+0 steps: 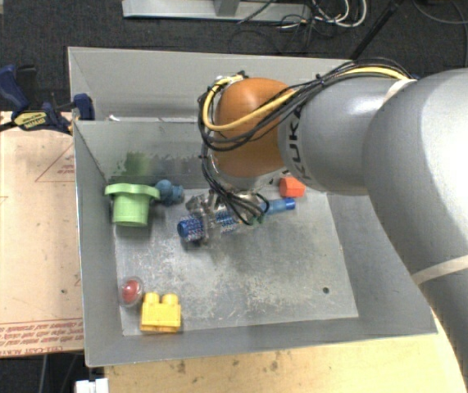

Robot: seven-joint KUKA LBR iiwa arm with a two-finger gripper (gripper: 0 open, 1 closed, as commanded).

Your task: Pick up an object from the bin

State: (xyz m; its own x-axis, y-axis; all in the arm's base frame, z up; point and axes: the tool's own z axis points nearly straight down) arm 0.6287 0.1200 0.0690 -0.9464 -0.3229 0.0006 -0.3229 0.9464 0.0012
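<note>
The arm [397, 162] enters from the right and ends in an orange cover [246, 133], which is looped by black and yellow cables [211, 113]. Dark lettering [293, 144] runs along the grey link housing beside the cover. The letters "UK" of the KUKA brand can be read, and the rest is cut off by the cables and the curve of the housing. No other writing on the robot or on the bin's contents is legible. The gripper [217, 216] hangs below the cover, low over the floor of the bin [291, 277], near the middle of the floor and towards the far wall. Whether it is released or clenched cannot be told from this view. The nearest thing is a blue ridged cylinder [189, 228], which lies on its side on the floor. Its right end meets the gripper's metal parts, but a grasp cannot be confirmed. A short blue rod [280, 207] lies just right of the gripper, and an orange block [292, 187] sits beyond it, close to the far wall. Towards the far-left corner a green flanged cup [131, 204] lies tipped over, with a small blue piece [168, 191] touching its right side. In the near-left corner a small red dome [130, 289] rests just beside a yellow stud brick [161, 311], which lies close to the near edge.
</note>
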